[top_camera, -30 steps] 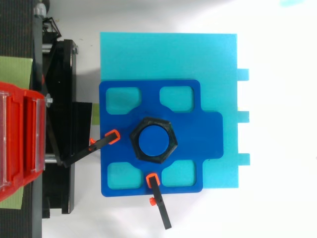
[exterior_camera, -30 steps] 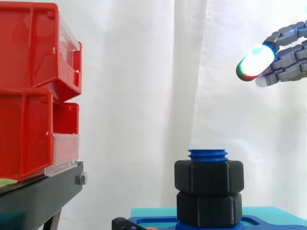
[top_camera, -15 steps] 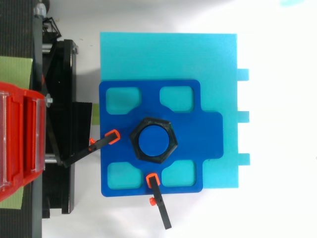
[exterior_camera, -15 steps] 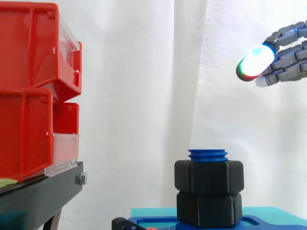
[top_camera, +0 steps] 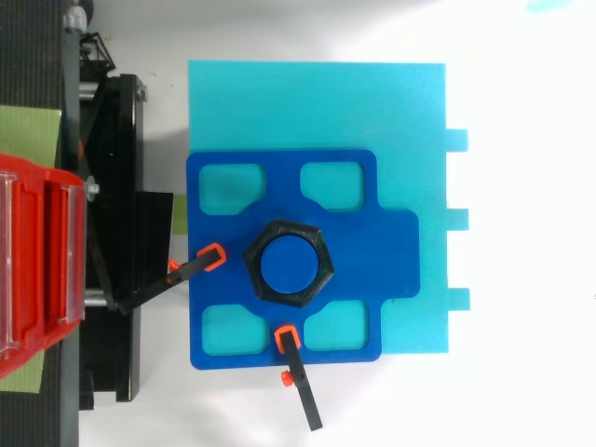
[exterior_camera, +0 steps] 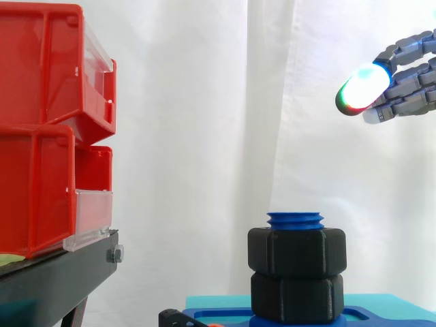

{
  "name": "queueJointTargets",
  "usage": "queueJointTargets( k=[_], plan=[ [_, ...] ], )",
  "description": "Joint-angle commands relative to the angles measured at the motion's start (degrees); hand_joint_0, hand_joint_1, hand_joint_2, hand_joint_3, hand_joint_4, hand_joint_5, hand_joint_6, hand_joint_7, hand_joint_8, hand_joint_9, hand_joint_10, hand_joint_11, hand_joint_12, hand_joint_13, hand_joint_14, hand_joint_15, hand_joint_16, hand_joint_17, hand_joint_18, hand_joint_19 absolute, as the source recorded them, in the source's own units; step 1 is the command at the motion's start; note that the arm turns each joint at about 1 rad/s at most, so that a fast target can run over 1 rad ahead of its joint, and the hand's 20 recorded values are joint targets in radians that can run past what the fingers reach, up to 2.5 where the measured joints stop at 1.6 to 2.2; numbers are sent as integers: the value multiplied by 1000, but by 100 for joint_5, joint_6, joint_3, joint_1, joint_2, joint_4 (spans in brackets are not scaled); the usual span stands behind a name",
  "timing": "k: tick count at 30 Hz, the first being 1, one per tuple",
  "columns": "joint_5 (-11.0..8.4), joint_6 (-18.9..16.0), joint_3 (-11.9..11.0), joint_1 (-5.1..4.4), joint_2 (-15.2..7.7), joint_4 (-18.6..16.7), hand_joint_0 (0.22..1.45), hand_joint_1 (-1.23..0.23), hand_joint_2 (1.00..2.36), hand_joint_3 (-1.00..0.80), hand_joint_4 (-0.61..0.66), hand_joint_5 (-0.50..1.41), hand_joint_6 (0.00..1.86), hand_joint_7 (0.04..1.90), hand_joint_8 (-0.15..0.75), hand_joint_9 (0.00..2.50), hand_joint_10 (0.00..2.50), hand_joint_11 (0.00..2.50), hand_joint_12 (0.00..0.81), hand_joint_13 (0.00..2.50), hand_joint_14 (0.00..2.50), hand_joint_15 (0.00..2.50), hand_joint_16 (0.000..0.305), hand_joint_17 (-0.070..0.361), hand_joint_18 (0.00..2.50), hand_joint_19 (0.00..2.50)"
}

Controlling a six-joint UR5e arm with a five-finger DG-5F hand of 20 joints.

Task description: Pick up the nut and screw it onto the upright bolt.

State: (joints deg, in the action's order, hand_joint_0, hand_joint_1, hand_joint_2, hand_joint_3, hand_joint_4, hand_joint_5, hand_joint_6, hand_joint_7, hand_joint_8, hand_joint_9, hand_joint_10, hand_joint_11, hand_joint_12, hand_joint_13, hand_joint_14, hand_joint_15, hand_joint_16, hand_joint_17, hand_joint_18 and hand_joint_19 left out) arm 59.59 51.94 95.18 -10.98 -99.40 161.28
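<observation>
A blue upright bolt (exterior_camera: 296, 219) stands on a dark blue base (top_camera: 372, 251). In the side view a black hexagonal nut (exterior_camera: 296, 252) sits on the bolt just under its threaded top, above a second black nut (exterior_camera: 296, 298). From above, the nut (top_camera: 322, 271) rings the bolt's blue top (top_camera: 288, 264). My hand (exterior_camera: 409, 82) hangs high at the right edge, well above and to the right of the bolt. Its fingers are relaxed and hold nothing. One fingertip pad (exterior_camera: 363, 87) glows white, green and red.
Stacked red bins (exterior_camera: 41, 136) rest on a black stand (exterior_camera: 54, 279) at the left. The blue base lies on a cyan plate (top_camera: 317, 102). Two black clamps with orange tips (top_camera: 200, 261) (top_camera: 298, 382) hold the base at its left and near edges.
</observation>
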Motion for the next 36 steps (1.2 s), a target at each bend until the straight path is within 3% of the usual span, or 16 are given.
queueJointTargets(
  k=[1,36],
  plan=[
    [0,0,0,0,0,0,485,-339,1000,-500,64,-220,501,627,181,242,0,0,306,247,0,0,38,85,0,0],
    [0,0,0,0,0,0,486,-357,1000,-500,72,-220,501,643,175,229,0,0,304,253,0,0,38,85,0,0]
  ],
)
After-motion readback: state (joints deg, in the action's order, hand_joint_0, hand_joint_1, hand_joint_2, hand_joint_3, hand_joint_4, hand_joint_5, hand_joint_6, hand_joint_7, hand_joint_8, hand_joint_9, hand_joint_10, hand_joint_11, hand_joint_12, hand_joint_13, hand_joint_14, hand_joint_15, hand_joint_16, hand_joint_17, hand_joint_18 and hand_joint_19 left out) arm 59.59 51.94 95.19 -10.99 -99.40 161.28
